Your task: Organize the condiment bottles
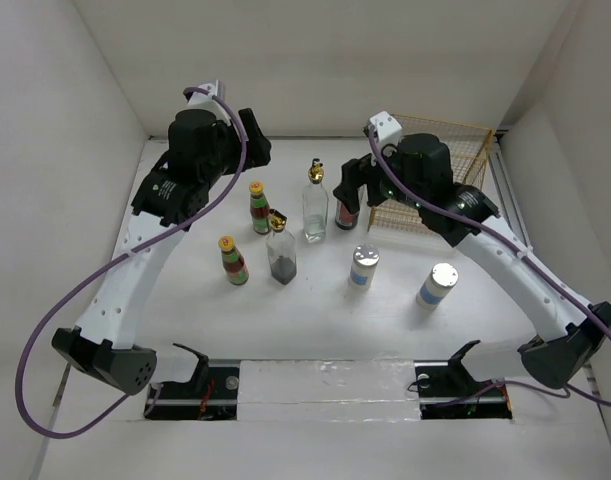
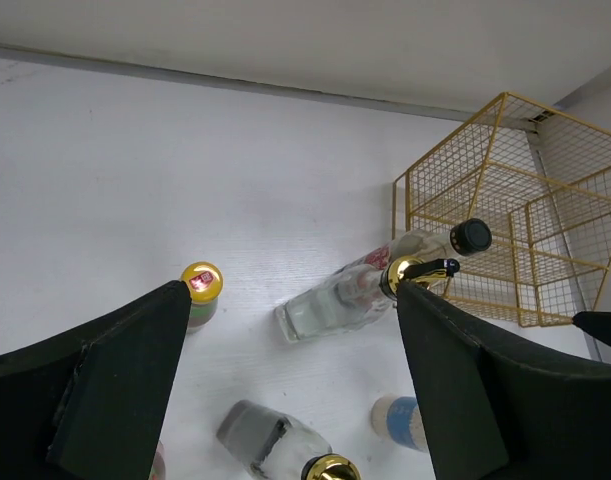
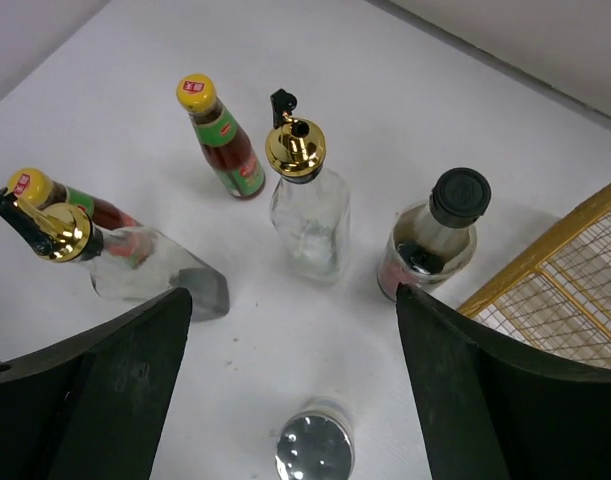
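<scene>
Seven condiment bottles stand on the white table (image 1: 305,320). Two yellow-capped sauce bottles (image 1: 259,207) (image 1: 233,260) are at the left. A clear gold-topped cruet (image 1: 315,203) and one with dark contents (image 1: 281,250) stand in the middle. A dark black-capped bottle (image 1: 346,208) stands beside the basket. Two silver-lidded shakers (image 1: 363,267) (image 1: 436,285) are nearer. My left gripper (image 1: 257,140) (image 2: 293,300) is open and empty, high behind the bottles. My right gripper (image 1: 350,180) (image 3: 293,300) is open and empty above the black-capped bottle (image 3: 440,235) and a shaker (image 3: 314,450).
A gold wire basket (image 1: 435,175) stands at the back right, against the right wall; it also shows in the left wrist view (image 2: 515,230) and the right wrist view (image 3: 565,300). White walls close the table at the back and sides.
</scene>
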Robot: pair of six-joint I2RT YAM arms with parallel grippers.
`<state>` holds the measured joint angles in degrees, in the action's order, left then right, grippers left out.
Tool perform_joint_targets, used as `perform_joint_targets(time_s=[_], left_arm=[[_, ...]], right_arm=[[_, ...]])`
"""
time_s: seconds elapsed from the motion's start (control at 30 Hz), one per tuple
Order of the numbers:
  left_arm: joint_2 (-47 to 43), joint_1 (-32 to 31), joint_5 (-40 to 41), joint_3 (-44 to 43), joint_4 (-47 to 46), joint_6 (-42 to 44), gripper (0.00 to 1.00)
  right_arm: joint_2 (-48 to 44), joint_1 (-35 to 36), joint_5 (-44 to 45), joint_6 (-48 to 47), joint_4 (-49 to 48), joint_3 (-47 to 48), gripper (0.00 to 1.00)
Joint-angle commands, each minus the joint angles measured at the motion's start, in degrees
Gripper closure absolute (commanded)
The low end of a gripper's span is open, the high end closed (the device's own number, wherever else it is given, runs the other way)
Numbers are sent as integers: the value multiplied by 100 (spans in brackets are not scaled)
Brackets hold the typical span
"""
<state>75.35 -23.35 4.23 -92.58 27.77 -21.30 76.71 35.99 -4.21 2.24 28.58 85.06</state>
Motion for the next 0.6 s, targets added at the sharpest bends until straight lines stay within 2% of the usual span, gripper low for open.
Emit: perform_joint_targets(time_s=[0.0,0.07,0.1,0.13,0.17,0.2,0.27,0.3,0.33,0.4,0.43,0.5,0.57], left_arm=[[-161,24,33,-102,-35,-67,20],[-161,24,34,-156,-35,-15,22],[-161,24,34,-156,-35,-15,24],[-161,-28,86,-103,-35,-15,27],[-161,-90,87,-103,-35,-15,38],[-161,-90,156,-103,-35,-15,48],[-74,-257,279,-103,-35,64,73],[-73,-257,280,-103,-35,65,90],[14,-257,359,-181,-35,65,93],[94,-257,534,-296,-35,65,93],[146,-257,613,-409,26,65,85],[146,-257,824,-463,96,4,70],[146,-257,956,-516,149,-67,60]], right_arm=[[195,49,-194,-48,-519,-86,13],[265,49,-299,-48,-668,-147,29],[266,49,-300,-48,-739,-147,61],[327,49,-300,-48,-809,-217,80],[327,49,-300,-48,-923,-218,94],[327,49,-230,-48,-1020,-270,100],[467,49,-169,-48,-1196,-376,100],[529,49,-168,-48,-1197,-376,100],[643,49,-168,-109,-1197,-376,84],[705,49,-107,-171,-1197,-376,59],[705,101,-20,-171,-1275,-376,36],[705,101,-19,-171,-1355,-428,23],[775,101,-19,-171,-1504,-490,18]])
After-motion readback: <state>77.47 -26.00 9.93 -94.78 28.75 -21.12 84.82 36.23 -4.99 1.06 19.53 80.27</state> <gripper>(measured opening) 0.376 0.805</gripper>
